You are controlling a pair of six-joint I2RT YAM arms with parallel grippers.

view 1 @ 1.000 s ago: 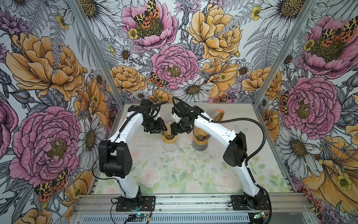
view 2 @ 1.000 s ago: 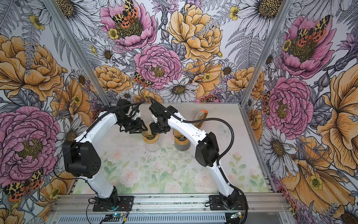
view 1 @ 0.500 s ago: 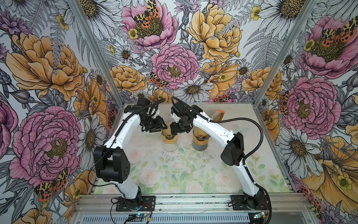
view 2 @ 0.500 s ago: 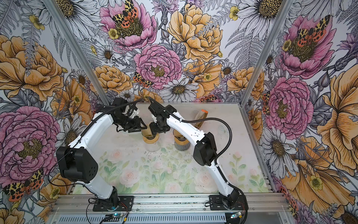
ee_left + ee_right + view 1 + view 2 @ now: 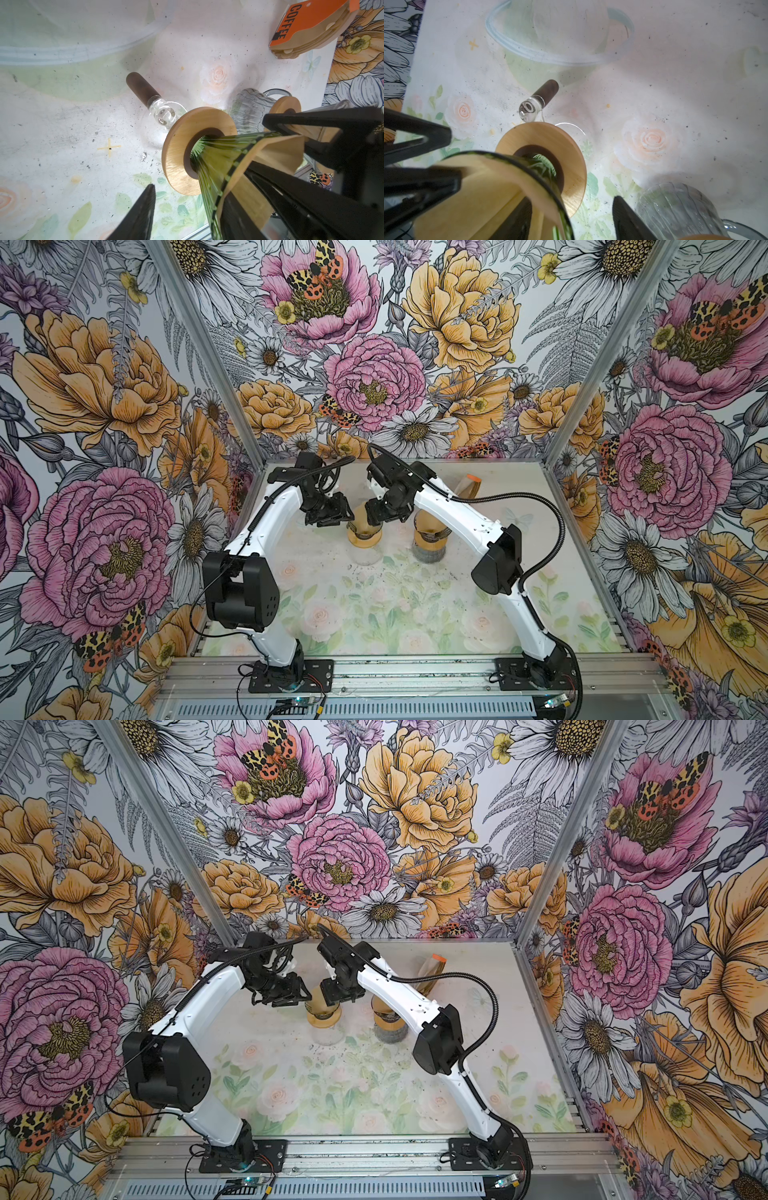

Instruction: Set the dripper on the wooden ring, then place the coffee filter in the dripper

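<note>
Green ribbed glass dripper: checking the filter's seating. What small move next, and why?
Probably press the brown paper filter down with the left gripper: the paper's edge stands above the rim of the green ribbed glass dripper, and one finger is inside it. The right gripper straddles the rim too, open.

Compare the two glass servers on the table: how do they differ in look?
The clear server has smooth, colourless walls; the ribbed server is fluted and greyer. The clear server has a straight dark handle sticking out sideways; the ribbed server has a looped glass handle. Both are glass and stand upright.
</note>
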